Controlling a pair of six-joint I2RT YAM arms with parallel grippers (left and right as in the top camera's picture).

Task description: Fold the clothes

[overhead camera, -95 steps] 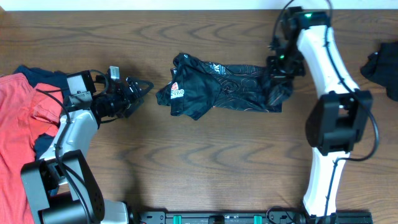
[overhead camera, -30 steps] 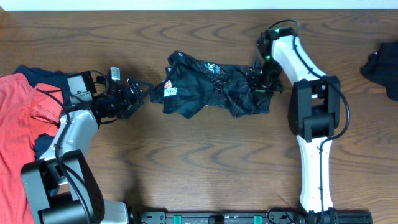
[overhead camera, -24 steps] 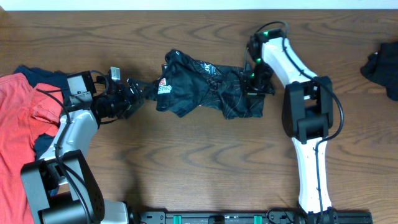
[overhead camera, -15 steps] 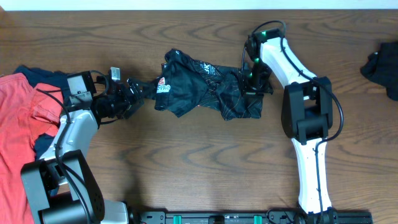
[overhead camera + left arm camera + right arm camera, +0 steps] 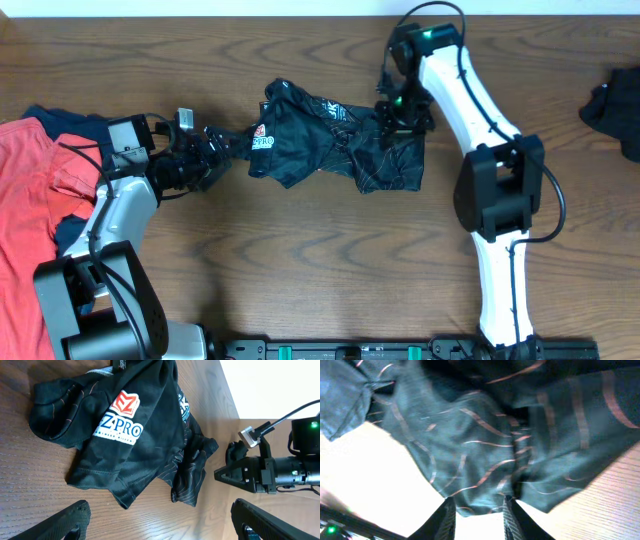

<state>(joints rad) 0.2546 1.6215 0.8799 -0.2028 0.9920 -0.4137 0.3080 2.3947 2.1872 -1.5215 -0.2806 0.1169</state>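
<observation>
Crumpled thin black wavy-lined jersey (image 5: pixel 330 140) on brown wooden tabletop (image 5: pixel 300 270), left gripper (image 5: pixel 232 143) fingers spread wide at its left edge, right gripper (image 5: pixel 398 112) fingers slightly parted over its right end.

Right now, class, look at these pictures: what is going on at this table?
Two robot arms are working on a crumpled black jersey on the table. The left gripper is wide open at its logo end; the right gripper hangs over the other end, jaws slightly apart. No fold is made yet. A red top lies at the left.
</observation>
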